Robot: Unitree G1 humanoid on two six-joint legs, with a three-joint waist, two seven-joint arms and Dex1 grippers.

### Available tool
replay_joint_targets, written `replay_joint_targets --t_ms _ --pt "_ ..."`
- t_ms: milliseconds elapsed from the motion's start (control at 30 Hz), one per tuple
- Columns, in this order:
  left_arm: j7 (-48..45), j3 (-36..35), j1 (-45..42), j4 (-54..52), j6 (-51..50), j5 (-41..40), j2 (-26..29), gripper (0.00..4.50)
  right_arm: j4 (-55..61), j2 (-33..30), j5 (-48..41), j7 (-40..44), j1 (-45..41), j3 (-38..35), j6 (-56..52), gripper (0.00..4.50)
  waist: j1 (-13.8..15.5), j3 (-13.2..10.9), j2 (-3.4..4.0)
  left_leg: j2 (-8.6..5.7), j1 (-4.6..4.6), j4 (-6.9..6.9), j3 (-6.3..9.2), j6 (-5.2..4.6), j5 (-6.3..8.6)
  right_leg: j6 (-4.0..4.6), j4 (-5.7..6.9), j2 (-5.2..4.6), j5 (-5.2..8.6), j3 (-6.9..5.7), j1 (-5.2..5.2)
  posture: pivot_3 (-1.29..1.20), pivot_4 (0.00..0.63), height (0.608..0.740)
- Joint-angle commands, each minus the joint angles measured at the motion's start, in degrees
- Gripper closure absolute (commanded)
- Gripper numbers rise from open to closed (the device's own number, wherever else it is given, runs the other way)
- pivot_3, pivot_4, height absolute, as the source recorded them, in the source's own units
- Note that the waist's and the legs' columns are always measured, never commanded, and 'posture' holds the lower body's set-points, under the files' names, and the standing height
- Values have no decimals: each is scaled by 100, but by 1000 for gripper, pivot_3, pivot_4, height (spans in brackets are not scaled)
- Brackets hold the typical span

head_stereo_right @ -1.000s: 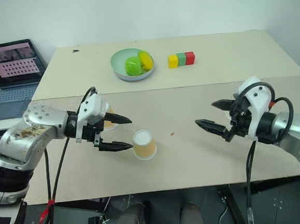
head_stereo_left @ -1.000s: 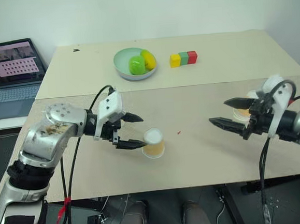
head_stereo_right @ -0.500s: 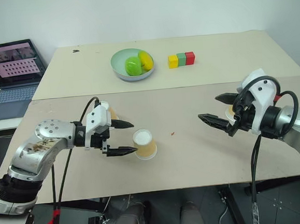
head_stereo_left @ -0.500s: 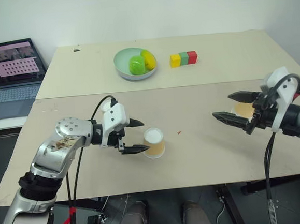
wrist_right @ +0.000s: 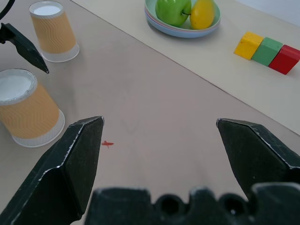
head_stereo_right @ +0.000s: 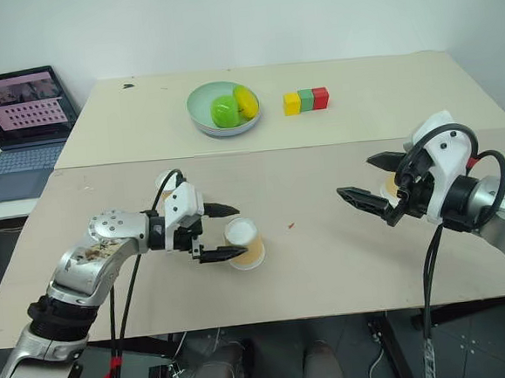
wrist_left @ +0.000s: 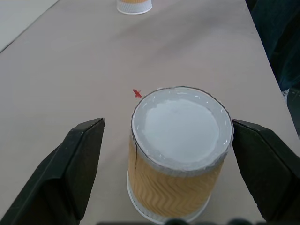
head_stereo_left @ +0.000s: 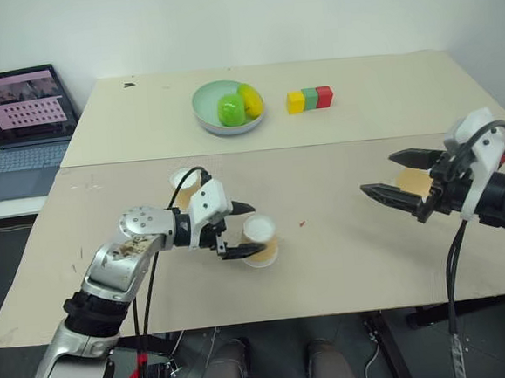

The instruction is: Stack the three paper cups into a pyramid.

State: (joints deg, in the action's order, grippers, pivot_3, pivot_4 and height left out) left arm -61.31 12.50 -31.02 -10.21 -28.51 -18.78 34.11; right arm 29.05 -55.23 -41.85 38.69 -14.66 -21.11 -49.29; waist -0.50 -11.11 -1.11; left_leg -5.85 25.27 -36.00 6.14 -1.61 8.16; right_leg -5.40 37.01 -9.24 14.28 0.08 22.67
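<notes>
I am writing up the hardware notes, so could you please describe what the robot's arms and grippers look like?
Both arms have rounded silver-grey metal shells with black joints. Each ends in a white wrist housing carrying a gripper with two black, tapering, pointed fingers: the left gripper and the right gripper. Black cables loop from each wrist. The left arm's shell shows brownish scuff marks.
</notes>
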Motion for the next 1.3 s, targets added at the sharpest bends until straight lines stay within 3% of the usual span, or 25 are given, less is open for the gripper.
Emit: replay_joint_targets --t_ms 33,133,367,500,633,1000,1300 --pt "23 16 -128 41 184 72 -77 1165 168 -125 4 -18 -9 -290 38 0 -2 0 0 0 0 0 0 0 0 0 0 0 0 0 0 0 150 740" --pt "10 27 -161 85 174 96 -132 2169 195 -115 12 -20 40 -321 41 0 -1 0 0 1 0 0 -1 0 0 0 0 1 0 0 0 0 150 740" --pt "209 5 -550 418 278 275 -351 2169 179 -89 44 -34 78 -334 76 0 4 0 0 0 0 -3 0 0 0 -1 0 0 0 0 -2 0 150 740" --pt "1206 -145 -1466 1457 571 813 -925 2169 203 -24 71 -100 86 -313 111 0 83 0 -2 -4 0 -11 0 -1 0 -4 0 0 -2 -4 -8 0 150 740" --pt "1489 -139 -2009 2177 915 1037 -1263 2169 297 68 73 -217 99 -291 104 0 86 1 -3 -8 0 -19 -1 -11 6 -12 -4 -3 -4 -1 -12 0 150 740" --pt "1128 378 -2804 3737 1802 1533 -2064 2169 755 406 -47 -741 263 -346 -13 0 110 1 -4 -15 2 -26 -3 -15 9 -18 -3 -7 -6 1 -16 0 150 740" --pt "493 571 -2631 3783 1707 1545 -2086 2169 993 522 -102 -1031 371 -385 -64 0 56 1 -4 -17 2 -27 -4 -20 12 -20 -1 -10 -6 2 -15 0 150 740"
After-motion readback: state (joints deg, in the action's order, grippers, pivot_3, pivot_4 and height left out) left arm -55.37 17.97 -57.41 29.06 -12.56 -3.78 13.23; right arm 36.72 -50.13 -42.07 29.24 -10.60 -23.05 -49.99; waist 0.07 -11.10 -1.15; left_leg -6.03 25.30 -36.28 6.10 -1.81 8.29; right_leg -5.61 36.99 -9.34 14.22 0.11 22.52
